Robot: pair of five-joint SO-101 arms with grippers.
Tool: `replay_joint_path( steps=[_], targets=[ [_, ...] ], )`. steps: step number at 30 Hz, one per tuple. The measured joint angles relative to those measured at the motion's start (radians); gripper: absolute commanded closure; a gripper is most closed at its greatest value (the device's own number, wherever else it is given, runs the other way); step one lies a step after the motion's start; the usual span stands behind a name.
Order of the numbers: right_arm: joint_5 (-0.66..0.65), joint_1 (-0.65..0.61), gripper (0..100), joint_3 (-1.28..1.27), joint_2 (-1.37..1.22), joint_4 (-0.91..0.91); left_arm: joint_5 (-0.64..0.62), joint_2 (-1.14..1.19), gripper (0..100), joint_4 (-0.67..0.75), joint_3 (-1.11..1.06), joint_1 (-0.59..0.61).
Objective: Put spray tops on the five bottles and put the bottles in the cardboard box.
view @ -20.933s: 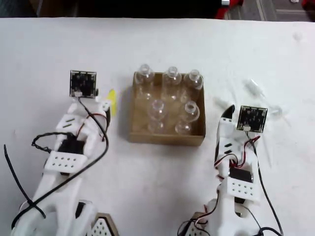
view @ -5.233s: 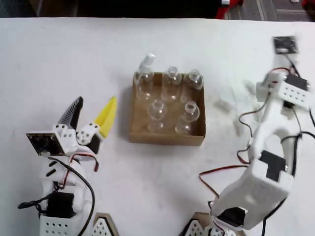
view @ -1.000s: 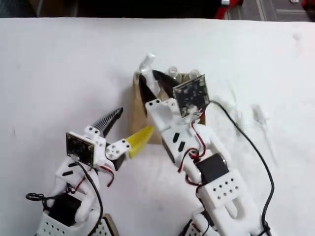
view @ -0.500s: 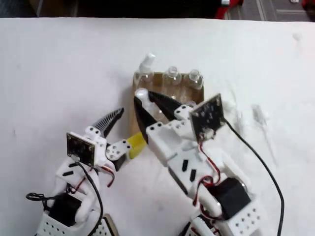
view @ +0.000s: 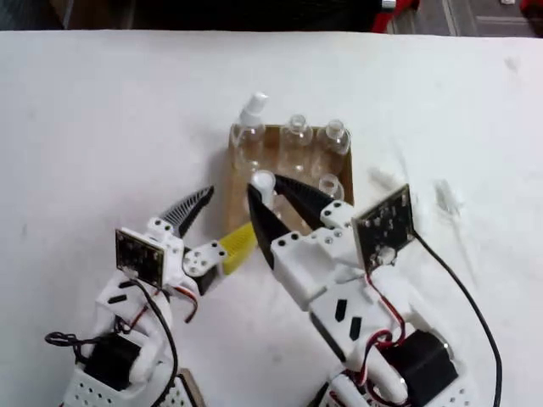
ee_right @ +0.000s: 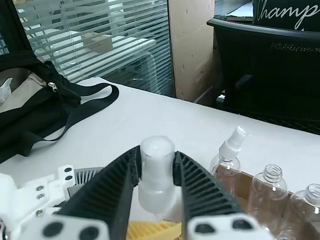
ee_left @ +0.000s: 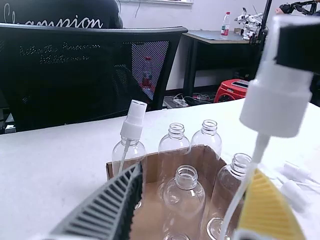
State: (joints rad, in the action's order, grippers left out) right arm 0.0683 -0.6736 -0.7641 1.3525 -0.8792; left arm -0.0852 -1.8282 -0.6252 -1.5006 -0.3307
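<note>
The right gripper (view: 268, 185) is clenched on a white spray top (view: 263, 180), held upright between its black fingers above the front left part of the cardboard box (view: 230, 161) — the top's thin tube hangs down beneath it. The left gripper (view: 229, 212) is spread wide, grasping nothing, just beside the box's front left corner. Five clear bottles stand in the box; the back left bottle (view: 249, 140) already wears a sprayer (view: 254, 104) — the other four have bare necks
</note>
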Motion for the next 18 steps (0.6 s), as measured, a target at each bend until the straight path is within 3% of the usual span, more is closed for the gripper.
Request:
replay_joint_path(
  steps=[5, 10, 14, 18],
  targets=[
    [-0.046, 0.0, 98.3, 0.009, 0.038, 0.066, 0.0, 0.0, 70, 0.0, 0.0, 0.002],
    [-0.117, 0.066, 98.3, 0.012, -0.035, 0.373, 0.0, 0.0, 70, 0.0, 0.0, 0.018],
    [-0.121, 0.206, 98.3, 0.018, -0.184, 0.611, 0.0, 0.0, 70, 0.0, 0.0, 0.13],
    [-0.121, 0.288, 98.3, 0.018, -0.318, 0.724, 0.0, 0.0, 73, 0.005, 0.0, 0.273]
  ],
)
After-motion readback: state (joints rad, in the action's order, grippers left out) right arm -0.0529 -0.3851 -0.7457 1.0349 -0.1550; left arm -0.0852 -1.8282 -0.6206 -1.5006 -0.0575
